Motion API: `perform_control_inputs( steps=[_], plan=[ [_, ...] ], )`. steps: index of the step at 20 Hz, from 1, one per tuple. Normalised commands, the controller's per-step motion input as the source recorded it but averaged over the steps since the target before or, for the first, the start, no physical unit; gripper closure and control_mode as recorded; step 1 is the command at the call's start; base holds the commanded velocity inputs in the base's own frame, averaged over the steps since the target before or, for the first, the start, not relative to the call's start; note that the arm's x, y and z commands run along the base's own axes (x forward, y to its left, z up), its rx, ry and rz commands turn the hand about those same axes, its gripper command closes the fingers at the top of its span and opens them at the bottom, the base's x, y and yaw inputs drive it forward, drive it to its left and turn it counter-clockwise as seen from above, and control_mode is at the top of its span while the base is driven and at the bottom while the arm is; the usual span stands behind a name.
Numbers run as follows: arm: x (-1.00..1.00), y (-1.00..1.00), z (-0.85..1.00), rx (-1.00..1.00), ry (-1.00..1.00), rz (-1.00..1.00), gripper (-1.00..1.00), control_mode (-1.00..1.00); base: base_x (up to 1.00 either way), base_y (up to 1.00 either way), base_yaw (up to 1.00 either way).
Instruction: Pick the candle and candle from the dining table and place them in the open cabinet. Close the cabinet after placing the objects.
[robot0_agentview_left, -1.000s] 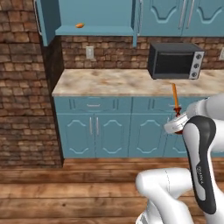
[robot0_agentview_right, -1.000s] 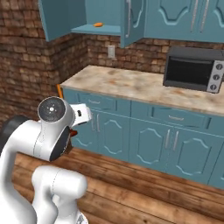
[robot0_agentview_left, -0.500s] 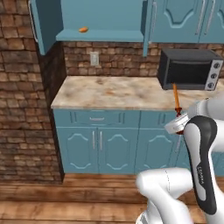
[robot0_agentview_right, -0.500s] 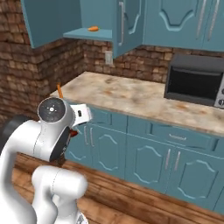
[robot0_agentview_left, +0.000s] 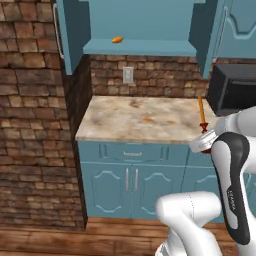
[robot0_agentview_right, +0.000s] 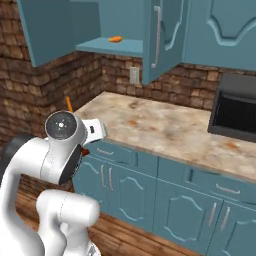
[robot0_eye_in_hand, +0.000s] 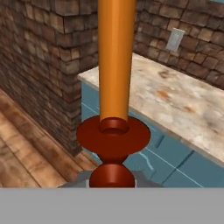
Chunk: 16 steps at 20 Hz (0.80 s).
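One orange taper candle (robot0_eye_in_hand: 115, 61) on its red-brown stand stands upright in the claw (robot0_eye_in_hand: 112, 181), held by the stand's stem out in front of the stone bench (robot0_agentview_left: 145, 117). One small orange lump (robot0_agentview_left: 117, 39) lies on the open cabinet's shelf (robot0_agentview_left: 140, 47). The right base view shows one silver bar handle (robot0_agentview_right: 157, 36) on the open door; the hand view shows the candle's stand up close.

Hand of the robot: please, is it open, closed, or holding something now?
Hand: closed on the orange taper candle, gripped by its dark red stand.
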Motion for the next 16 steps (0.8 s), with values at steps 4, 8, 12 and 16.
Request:
perform_control_inputs(
  steps=[4,8,12,16],
  plan=[
    [0.0,0.0,0.0,0.0,0.0,0.0,1.0,1.0,0.67,0.38,0.0],
    [0.0,0.0,0.0,0.0,0.0,0.0,1.0,1.0,0.62,0.24,-0.02],
    [0.0,0.0,0.0,0.0,0.0,0.0,1.0,1.0,0.64,0.3,-0.03],
    [0.0,0.0,0.0,0.0,0.0,0.0,1.0,1.0,0.53,0.29,-0.11]
  ],
)
